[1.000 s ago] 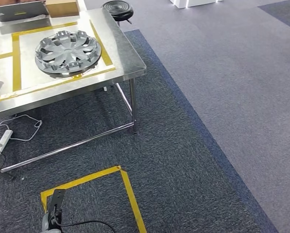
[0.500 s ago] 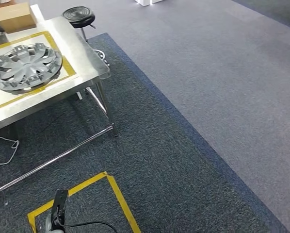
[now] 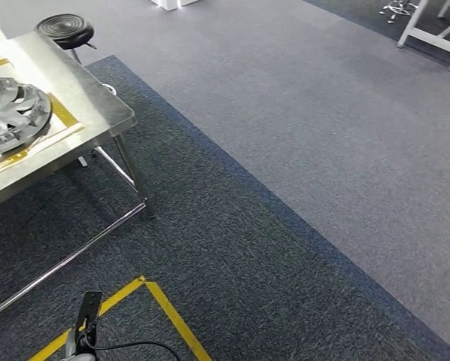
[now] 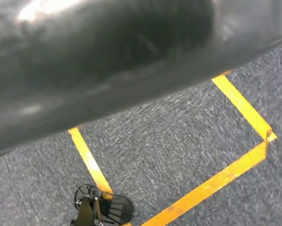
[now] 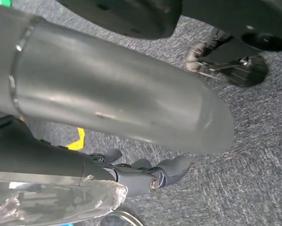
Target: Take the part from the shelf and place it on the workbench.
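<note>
Swinging round to its right, the robot's head view has slid the whole room leftward since a second ago; nothing on the worktop itself has shifted, it is the camera that has turned.

Nearest, at the robot's feet, yellow floor tape [image 3: 165,308] marks a corner on the dark carpet. The left hand [image 3: 83,331] hangs low beside it, fingers pointing down with nothing in them, though I cannot tell whether they are spread or curled. The right hand [image 5: 153,172] hangs by the leg in its wrist view, dark fingers lying together and slightly bent, gripping nothing.

Further off, the steel worktop [image 3: 86,98] has drifted to the frame's left edge. On it lies a silver hubcap [image 3: 13,116], resting inside a yellow-taped rectangle, now half cut off by the edge. Beyond its far corner stands a black stool [image 3: 65,30], and pale grey carpet stretches away behind.

As I judge it, one part is already delivered to the worktop, and the robot is heading back, empty-handed, presumably towards the shelf.
</note>
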You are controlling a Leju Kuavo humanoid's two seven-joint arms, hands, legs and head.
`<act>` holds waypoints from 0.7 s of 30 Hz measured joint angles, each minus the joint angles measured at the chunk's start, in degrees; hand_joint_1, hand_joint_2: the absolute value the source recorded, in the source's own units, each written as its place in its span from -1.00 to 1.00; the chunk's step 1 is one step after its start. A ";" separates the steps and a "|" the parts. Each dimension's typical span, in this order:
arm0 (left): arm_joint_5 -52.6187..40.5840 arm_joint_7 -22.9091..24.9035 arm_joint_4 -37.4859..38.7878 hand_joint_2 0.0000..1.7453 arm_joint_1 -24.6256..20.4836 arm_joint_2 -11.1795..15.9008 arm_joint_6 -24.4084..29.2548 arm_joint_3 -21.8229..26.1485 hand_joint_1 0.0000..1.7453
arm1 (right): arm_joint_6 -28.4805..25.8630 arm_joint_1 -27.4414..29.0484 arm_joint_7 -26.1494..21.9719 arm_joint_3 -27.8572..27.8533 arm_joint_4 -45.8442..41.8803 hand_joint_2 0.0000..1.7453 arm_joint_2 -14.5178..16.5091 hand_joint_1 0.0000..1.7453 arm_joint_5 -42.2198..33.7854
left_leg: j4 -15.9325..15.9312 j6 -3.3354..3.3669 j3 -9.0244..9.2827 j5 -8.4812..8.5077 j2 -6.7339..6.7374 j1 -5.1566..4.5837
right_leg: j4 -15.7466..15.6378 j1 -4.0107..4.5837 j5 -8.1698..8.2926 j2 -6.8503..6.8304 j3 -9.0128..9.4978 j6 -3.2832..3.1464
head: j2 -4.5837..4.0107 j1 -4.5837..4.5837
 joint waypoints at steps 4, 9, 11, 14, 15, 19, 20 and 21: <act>0.00 0.00 0.00 -1.00 -0.02 -0.02 -0.02 0.21 -1.00 | 0.03 0.25 0.01 0.00 -0.01 -1.00 0.00 -1.00 0.00 | 0.02 -0.12 0.79 -0.59 2.93 -0.19 | -3.70 -0.05 3.23 -1.51 2.62 -0.09 | 0.00 0.01; 0.00 -0.08 0.00 -1.00 -0.21 -0.01 -0.03 0.31 -1.00 | 0.04 -0.01 0.01 0.00 0.00 -1.00 0.00 -1.00 0.00 | -0.06 -1.39 1.71 -1.35 5.30 -0.76 | -13.47 0.66 5.70 -3.10 8.18 -1.58 | 0.00 -0.11; -0.01 -0.20 0.00 -1.00 -0.38 -0.02 -0.05 0.32 -1.00 | 0.03 0.15 0.04 -0.01 -0.01 -1.00 0.00 -1.00 0.01 | 0.44 -2.02 1.57 -2.04 4.55 -0.56 | -13.74 0.48 5.90 -1.98 8.07 -2.24 | 0.00 -0.16; -0.06 -0.50 0.00 -1.00 -0.29 -0.07 -0.18 0.34 -1.00 | 0.03 0.05 0.07 -0.02 -0.01 -1.00 0.02 -1.00 0.03 | 8.75 -2.52 -2.18 -6.80 0.84 -0.39 | -14.00 0.14 6.18 -0.28 8.08 -2.92 | 0.00 -0.61; -0.07 -0.64 0.00 -1.00 -0.18 -0.06 -0.27 0.36 -1.00 | 0.03 0.01 0.10 -0.02 0.00 -1.00 0.02 -1.00 0.03 | 12.91 -2.57 -4.24 -8.46 0.35 -0.39 | -14.00 0.12 6.20 0.38 8.06 -3.00 | 0.00 -0.72; -0.04 -1.35 0.00 -1.00 -0.03 0.08 -0.62 0.43 -1.00 | 0.03 0.13 0.24 -0.07 -0.01 -1.00 0.03 -1.00 0.05 | 12.84 -2.80 -5.30 -4.97 -0.48 -0.08 | -13.95 -0.16 6.31 3.56 8.12 -2.78 | 0.00 -0.77; -0.04 -1.51 0.00 -1.00 -0.05 0.10 -0.71 0.45 -1.00 | 0.03 0.12 0.25 -0.08 -0.01 -1.00 0.04 -1.00 0.05 | 8.86 -2.98 -3.66 -2.70 -1.72 0.23 | -13.88 -0.28 6.37 4.38 8.06 -2.52 | 0.00 -0.80; -0.04 -1.64 0.01 -1.00 -0.06 0.09 -0.75 0.46 -1.00 | 0.02 0.07 0.27 -0.08 -0.01 -1.00 0.04 -1.00 0.05 | 5.13 -3.07 -2.16 -1.24 -3.25 0.57 | -13.58 -0.33 6.38 5.15 7.85 -2.20 | 0.00 -0.85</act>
